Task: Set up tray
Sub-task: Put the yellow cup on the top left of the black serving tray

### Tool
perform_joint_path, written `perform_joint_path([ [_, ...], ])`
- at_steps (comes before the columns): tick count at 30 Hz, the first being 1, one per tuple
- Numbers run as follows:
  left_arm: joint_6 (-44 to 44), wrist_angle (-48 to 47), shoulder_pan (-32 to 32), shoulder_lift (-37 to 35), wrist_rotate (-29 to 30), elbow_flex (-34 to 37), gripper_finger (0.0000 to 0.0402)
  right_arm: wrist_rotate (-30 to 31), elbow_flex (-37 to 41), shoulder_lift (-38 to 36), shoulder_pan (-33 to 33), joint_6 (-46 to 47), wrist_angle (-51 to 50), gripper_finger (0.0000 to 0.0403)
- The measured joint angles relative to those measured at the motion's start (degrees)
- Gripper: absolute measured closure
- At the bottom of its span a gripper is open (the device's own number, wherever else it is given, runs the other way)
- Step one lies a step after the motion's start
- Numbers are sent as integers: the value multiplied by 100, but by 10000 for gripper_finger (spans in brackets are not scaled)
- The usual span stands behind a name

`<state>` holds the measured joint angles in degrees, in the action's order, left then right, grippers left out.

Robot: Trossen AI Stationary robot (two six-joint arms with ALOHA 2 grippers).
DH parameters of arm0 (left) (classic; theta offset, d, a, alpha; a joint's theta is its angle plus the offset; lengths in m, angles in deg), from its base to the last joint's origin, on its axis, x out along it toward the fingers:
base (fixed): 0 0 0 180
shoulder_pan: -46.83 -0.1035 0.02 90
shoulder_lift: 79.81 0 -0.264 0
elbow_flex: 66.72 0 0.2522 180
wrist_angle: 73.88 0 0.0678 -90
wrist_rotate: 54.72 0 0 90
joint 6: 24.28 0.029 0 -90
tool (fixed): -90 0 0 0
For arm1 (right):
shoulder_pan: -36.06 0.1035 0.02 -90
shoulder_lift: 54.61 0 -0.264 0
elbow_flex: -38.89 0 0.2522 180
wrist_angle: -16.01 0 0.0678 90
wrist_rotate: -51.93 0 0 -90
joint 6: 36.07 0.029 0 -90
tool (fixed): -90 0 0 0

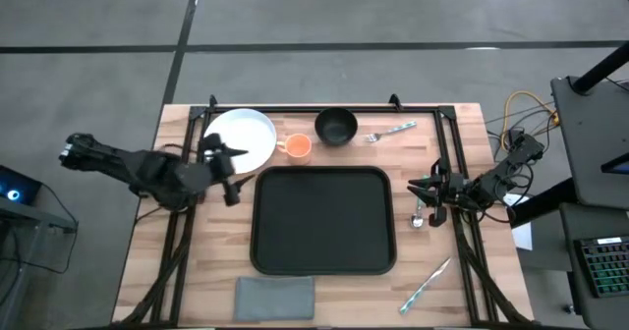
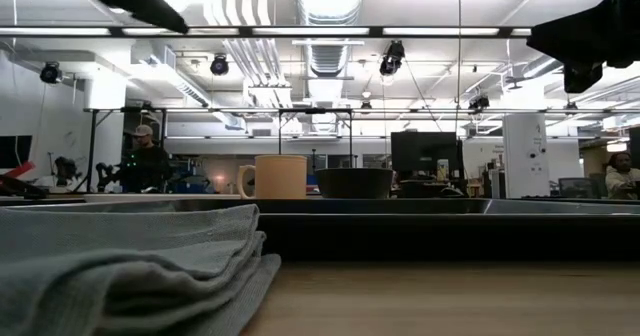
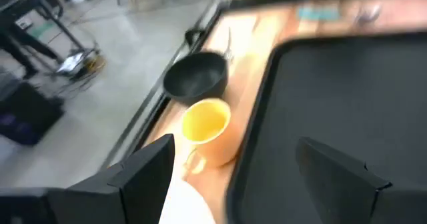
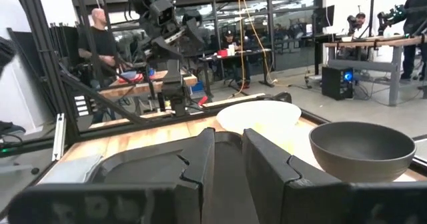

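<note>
The black tray [image 1: 324, 220] lies flat in the middle of the table, and its rim shows in the low view [image 2: 400, 208]. Behind it stand a white plate [image 1: 241, 140], an orange cup [image 1: 297, 147] and a black bowl [image 1: 336, 127]. My left gripper [image 1: 224, 168] hangs open above the gap between the plate and the tray's left rim. In its wrist view [image 3: 233, 177] the cup [image 3: 205, 127], the bowl [image 3: 195, 77] and the tray [image 3: 333, 97] lie ahead. My right gripper [image 1: 425, 191] is slightly open and raised beside the tray's right rim, facing the bowl [image 4: 361, 147] and the plate [image 4: 259, 115].
A fork [image 1: 391, 131] lies right of the bowl. A spoon [image 1: 418, 215] lies under my right gripper. Another utensil [image 1: 425, 285] sits at the near right, and a folded grey cloth [image 1: 275, 298] at the near edge. People stand in the room behind [image 2: 145, 161].
</note>
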<state>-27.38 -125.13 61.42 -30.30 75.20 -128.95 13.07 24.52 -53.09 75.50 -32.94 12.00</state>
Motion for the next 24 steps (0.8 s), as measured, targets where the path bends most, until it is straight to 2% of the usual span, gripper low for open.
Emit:
perform_joint_path([
  [2, 487, -49, -399, 491, -531, -420, 114, -1, 1, 0, 0, 94, -1, 335],
  [8, 1707, -143, -1881, 2027, -2823, -1651, 114, -64, 1, 7, 4, 379, -148, 335],
  [11, 2064, -505, -2569, 2735, -3597, -2194, 114, -158, 1, 40, 4, 672, -405, 335],
  [16, 2528, -914, -3200, 3646, -3896, -2674, 114, -519, 1, 305, 4, 1264, -648, 335],
  [24, 2867, -874, -3331, 4518, -4081, -2649, 114, -622, 1, 1053, 4, 1852, -642, 335],
])
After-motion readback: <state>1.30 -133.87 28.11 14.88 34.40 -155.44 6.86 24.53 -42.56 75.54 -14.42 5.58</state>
